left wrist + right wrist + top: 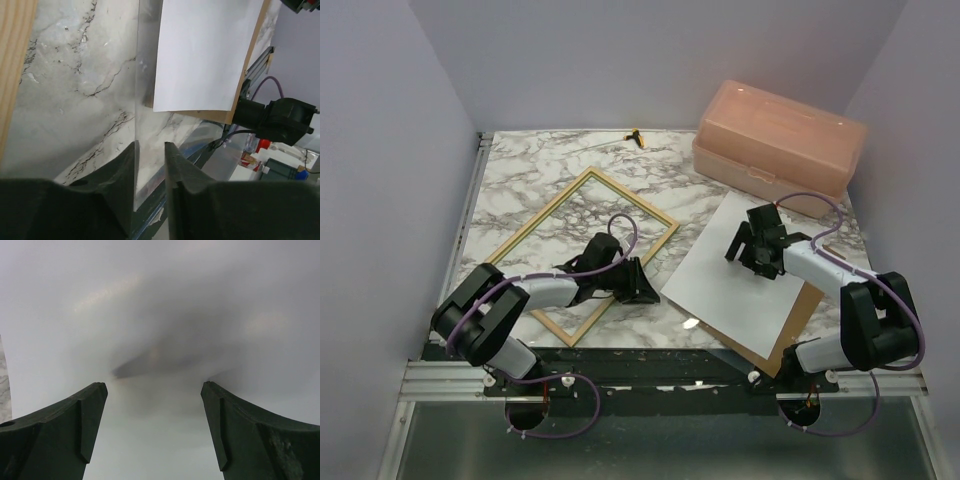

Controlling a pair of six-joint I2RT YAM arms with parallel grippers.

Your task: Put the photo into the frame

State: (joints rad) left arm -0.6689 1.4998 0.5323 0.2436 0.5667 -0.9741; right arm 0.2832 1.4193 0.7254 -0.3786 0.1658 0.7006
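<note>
**Photo not yet in the frame; both hands empty**

At the left of the bench (520,175) the frame (538,217) lies flat, bare wood side up. Marble shows through its opening, so nothing has been laid inside it.

Just right of the frame's near-right rail is the left hand (151,145). Its jaws stand narrowly apart, one on each side of the edge of what looks like a clear pane (145,90). The gap is wider than that thin edge, so the hand is not clamped on it and grasps nothing.

Further right, well apart from the frame, the photo (740,275) lies white side up on a brown backing panel (800,325). The panel shows along the photo's right and near edges.

The right hand (154,385) hangs over the far part of the photo, released and spread wide. Whether its fingertips touch the paper cannot be told.

A pink plastic box (780,140) sits at the far right.

As I judge it, the main work is all to come. The photo has to be lifted, carried left and laid inside the rails. If that clear sheet is the glazing, it probably goes in first.
</note>
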